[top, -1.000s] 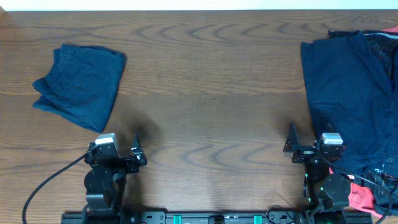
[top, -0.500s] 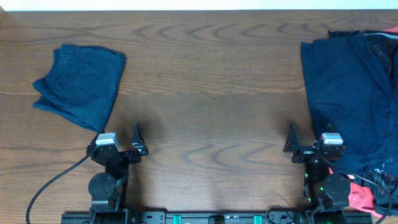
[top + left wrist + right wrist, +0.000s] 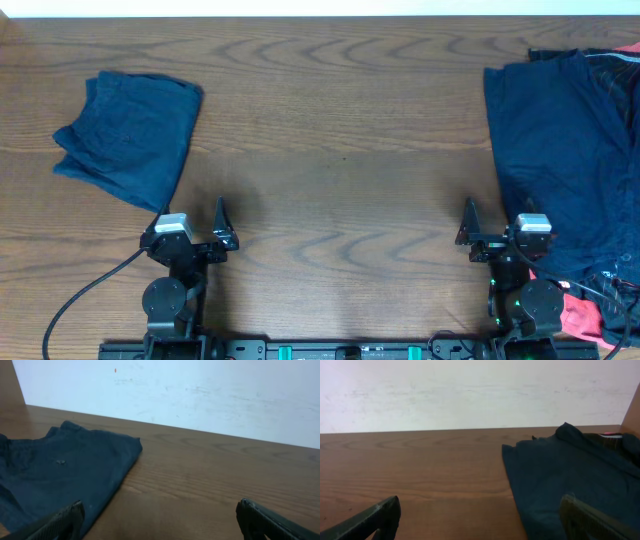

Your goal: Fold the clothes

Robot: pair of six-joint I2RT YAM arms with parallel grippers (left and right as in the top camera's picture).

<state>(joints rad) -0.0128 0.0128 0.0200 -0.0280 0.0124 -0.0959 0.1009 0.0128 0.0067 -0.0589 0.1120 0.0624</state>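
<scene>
Well, my left pincer [image 3: 159, 522] and right pincer [image 3: 480, 520] both hang spread wide, empty, over the wood-grain table [image 3: 340, 150], with a soft navy bundle [image 3: 128, 135] folded into a rumpled rectangle far left, and a loose navy heap [image 3: 560, 150] over a coral-red scrap [image 3: 578, 318] at right.

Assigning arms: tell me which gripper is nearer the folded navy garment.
Left. The left gripper sits just beside the folded garment; the right gripper is across the table, by the clothes pile.
</scene>
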